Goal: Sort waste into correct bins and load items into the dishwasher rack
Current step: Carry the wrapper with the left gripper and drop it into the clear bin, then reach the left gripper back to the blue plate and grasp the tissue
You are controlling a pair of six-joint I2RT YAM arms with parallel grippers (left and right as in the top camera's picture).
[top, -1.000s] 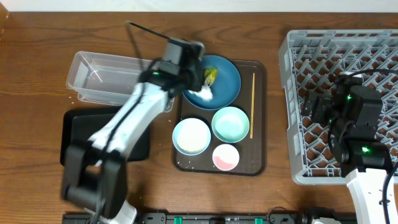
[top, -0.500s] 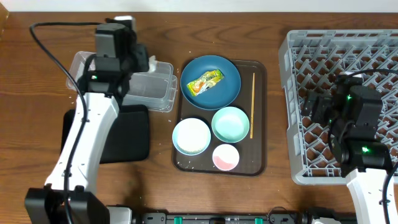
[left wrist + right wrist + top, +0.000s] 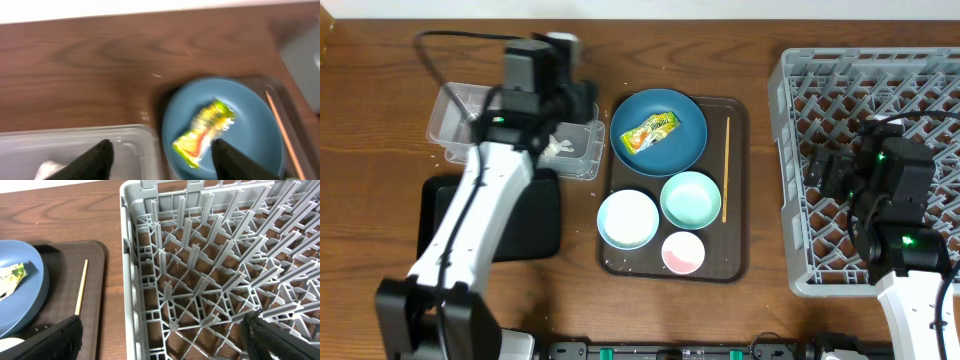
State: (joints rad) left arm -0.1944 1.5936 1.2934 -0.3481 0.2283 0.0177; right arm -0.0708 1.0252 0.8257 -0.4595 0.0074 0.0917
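your left tool [image 3: 161,156] gapes empty in a blurred view, the white scrap [image 3: 46,169] cut off at lower left inside the clear tub [image 3: 70,134]; your right tool [image 3: 165,339] spreads wide, empty.

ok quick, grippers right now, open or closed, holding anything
left gripper: open, holding nothing
right gripper: open, holding nothing, above the dishwasher rack

text: none legible | labels: none | numbers: none
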